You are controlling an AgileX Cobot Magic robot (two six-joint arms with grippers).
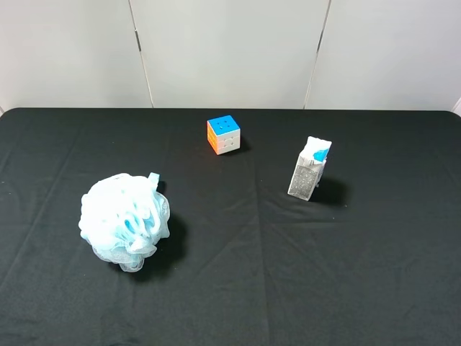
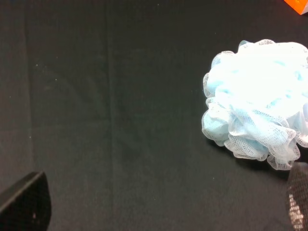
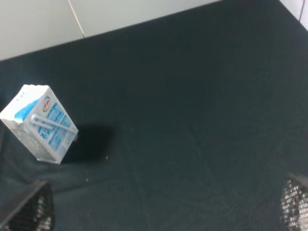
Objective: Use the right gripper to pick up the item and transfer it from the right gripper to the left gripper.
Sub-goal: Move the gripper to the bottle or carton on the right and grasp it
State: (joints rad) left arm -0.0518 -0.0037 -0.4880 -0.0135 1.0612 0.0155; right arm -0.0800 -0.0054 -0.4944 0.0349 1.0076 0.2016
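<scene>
Eyeing the carton: it stands upright on the right, ahead of my right gripper, seemingly spread wide, empty.

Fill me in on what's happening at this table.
Nothing is being held yet. The drink carton stands on the right of the black table, with the puzzle cube behind the middle and the bath pouf on the left. The right hand and left hand are both open and touch nothing. The carton shows in the right wrist view.
</scene>
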